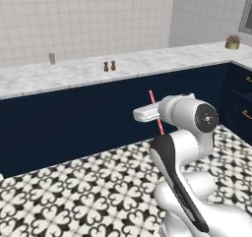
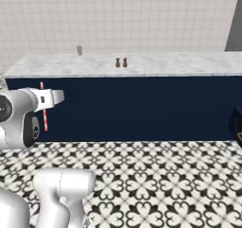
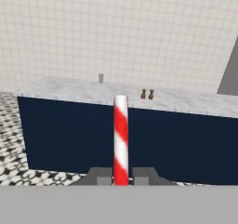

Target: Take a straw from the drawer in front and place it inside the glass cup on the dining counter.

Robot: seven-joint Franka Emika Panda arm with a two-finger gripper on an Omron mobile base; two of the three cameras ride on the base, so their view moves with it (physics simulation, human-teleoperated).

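My gripper (image 3: 121, 175) is shut on the straw (image 3: 121, 139), a red-and-white striped stick that stands upright between the fingertips. From the left base view the straw (image 1: 156, 111) slants through the hand in front of the counter's navy base; my gripper (image 1: 157, 114) hangs well short of the slab. The straw (image 2: 44, 106) and gripper (image 2: 44, 99) sit at the left of the right base view. The glass cup (image 1: 51, 58) (image 2: 79, 50) (image 3: 101, 78) stands far back on the dining counter (image 1: 147, 61) (image 2: 165, 64) (image 3: 69, 90). The drawer is at the right edge of the left base view.
Two small brown shakers (image 1: 109, 66) (image 2: 121, 62) (image 3: 147, 94) stand mid-counter, right of the cup. A potted plant (image 1: 233, 42) sits at the counter's far right end. Navy cabinets with brass handles (image 1: 243, 105) flank the right. Patterned floor tiles (image 1: 74, 192) lie between me and the counter.
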